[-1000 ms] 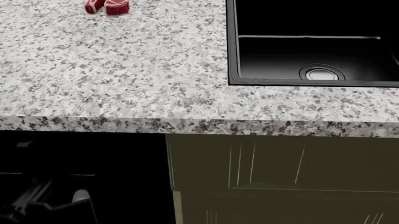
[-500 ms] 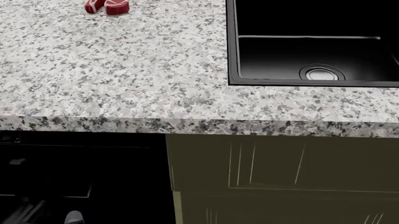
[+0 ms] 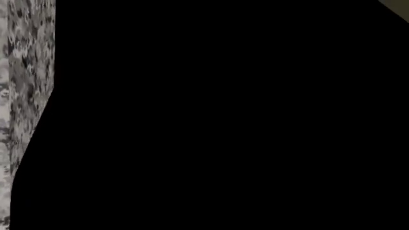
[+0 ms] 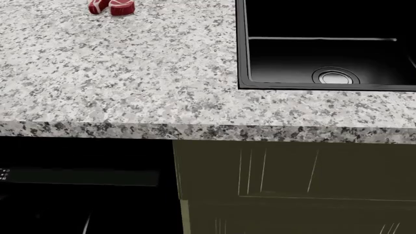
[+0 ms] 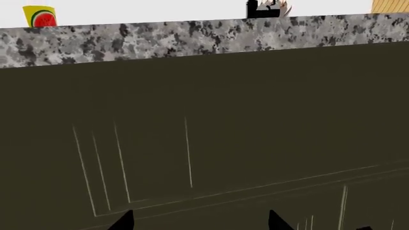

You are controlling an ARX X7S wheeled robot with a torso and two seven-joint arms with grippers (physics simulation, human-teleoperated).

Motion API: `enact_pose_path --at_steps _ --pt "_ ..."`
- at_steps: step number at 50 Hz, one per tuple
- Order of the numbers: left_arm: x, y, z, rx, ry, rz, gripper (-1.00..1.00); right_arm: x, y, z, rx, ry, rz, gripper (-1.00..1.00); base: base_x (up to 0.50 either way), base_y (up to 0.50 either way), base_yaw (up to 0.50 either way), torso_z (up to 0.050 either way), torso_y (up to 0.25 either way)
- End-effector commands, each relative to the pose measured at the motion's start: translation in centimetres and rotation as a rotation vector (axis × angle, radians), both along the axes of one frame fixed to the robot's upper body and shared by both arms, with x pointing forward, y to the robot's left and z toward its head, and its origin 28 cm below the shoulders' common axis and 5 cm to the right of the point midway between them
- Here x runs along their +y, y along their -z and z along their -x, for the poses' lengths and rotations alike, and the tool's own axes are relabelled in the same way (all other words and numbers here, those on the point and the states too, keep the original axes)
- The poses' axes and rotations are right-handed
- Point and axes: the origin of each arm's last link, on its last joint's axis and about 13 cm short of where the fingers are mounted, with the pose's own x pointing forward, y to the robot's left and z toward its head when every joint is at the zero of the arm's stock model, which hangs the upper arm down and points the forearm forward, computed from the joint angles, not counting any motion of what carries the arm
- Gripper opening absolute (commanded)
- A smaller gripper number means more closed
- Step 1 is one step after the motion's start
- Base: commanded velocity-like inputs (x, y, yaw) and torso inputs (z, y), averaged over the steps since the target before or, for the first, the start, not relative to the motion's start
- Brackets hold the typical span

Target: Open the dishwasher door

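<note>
Speckled granite bench (image 4: 130, 73) overhangs the black dishwasher door (image 4: 85, 178), just beside the olive cabinet front (image 4: 293, 185). Right pincer (image 5: 201, 221) faces that cabinet, fingertips parted and released; left pincer unseen, its state unknowable.

Head cam looked down & fwd from above the granite desk (image 4: 117, 73), steep angle, w/ the black sink (image 4: 242, 58) at upper right and the desk's front edge crossing mid-frame; below it the olive cabinet front (image 4: 293, 185) at right, the dishwasher door (image 4: 85, 176) dark at lower left.

Left wrist cam sat v. close to a black surface filling nearly the whole frame; only a strip of granite edge (image 3: 26, 72) showed at one side.

Right wrist cam faced the cabinet front (image 5: 204, 120) head-on, near, from below desk level, its right pincer (image 5: 201, 221) tips at frame edge, granite edge (image 5: 191, 38) above.

Shared by head & right wrist: cabinet front plus granite edge.
</note>
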Motion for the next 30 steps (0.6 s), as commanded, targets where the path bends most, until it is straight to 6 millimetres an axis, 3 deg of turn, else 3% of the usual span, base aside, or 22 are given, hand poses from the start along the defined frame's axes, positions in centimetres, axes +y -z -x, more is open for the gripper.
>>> enact_pose_path --at_steps 1,30 --pt "0.3 1.4 2.7 0.139 -0.031 0.064 -1.00 0.0 -0.1 0.1 -0.003 0.000 -0.002 1.00 0.00 0.00 0.00 0.000 0.000" --pt "1.1 4.3 8.6 0.254 -0.064 0.108 -1.00 0.0 -0.2 0.1 -0.009 0.000 -0.005 1.00 0.00 0.00 0.00 -0.001 0.000"
